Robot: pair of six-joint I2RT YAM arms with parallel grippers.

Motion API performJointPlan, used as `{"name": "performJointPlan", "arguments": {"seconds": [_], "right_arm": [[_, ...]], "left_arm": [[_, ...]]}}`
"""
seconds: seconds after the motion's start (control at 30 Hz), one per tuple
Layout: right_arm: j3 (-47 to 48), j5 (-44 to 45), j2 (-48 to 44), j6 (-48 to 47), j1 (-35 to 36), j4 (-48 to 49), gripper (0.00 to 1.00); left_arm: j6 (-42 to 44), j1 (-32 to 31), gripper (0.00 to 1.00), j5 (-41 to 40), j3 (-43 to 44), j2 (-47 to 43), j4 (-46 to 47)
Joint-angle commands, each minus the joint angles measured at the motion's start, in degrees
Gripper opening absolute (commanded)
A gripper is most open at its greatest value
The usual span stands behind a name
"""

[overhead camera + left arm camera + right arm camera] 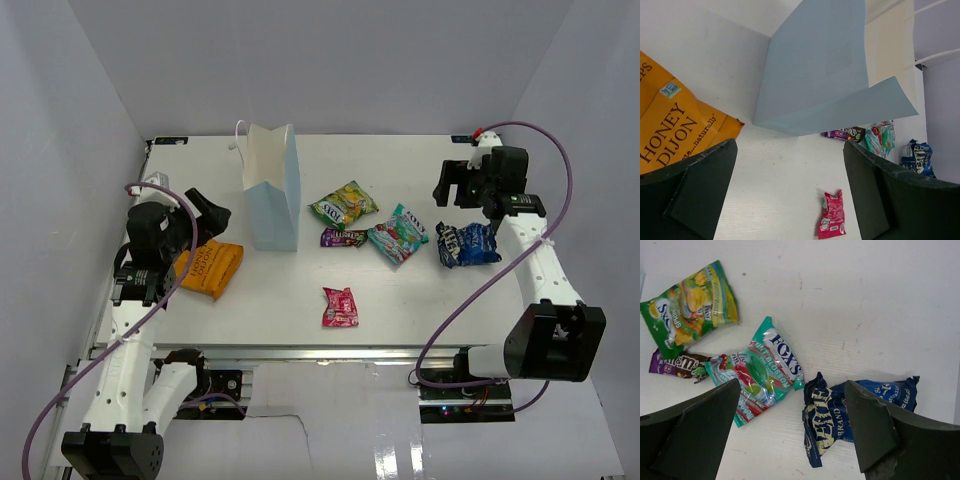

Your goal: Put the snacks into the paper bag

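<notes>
Paper bag stands upright at 11 o'clock of table centre, mouth up; every packet lies outside it. Left gripper is spread and empty, orange chip bag at its 6 o'clock. Right gripper is spread and empty over dark blue packet, teal packet at its 9 o'clock.

Risks, judged: bag is tall and narrow, so a brushing arm or a packet catching the rim tips it; string handle may snag a finger; crinkly film may slip from a shallow pinch; teal touches purple packet and may drag it.
</notes>
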Motion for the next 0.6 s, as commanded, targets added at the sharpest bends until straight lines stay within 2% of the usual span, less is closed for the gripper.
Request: {"name": "performJointPlan", "arguments": {"seconds": [0.0,0.07,0.1,0.2,0.27,0.4,0.57], "right_arm": [[4.38,-13.75,0.09,-9.06,-0.04,-0.86,0.90],[5.26,-20.46,0.26,-16.37,0.40,-4.53,0.90],[6.66,-24.93,0.70,-22.84,0.75,-6.39,0.90],[9.39,-29.80,3.59,-32.28,3.30,-15.06,0.90],[11.59,-33.48,5.53,-36.69,3.74,-19.92,0.90],[8.53,-41.03,6.51,-41.00,3.74,-20.92,0.90],[3.07,-44.22,6.67,-39.70,3.74,-16.08,0.90]], "left_arm": [[-3.79,-0.09,0.98,-2.59,1.22,0.54,-4.43],[-7.99,-0.09,0.98,-5.05,2.28,2.55,-9.96],[-9.33,0.00,0.98,-6.98,3.24,3.35,-11.64],[-12.41,1.05,0.87,-6.91,4.57,6.60,-16.39],[-13.21,5.44,0.83,-4.64,4.92,7.75,-17.98],[-14.78,17.56,0.84,2.22,2.21,9.59,-15.62],[-19.27,21.88,0.88,-1.63,-0.09,16.35,-9.91]]}}
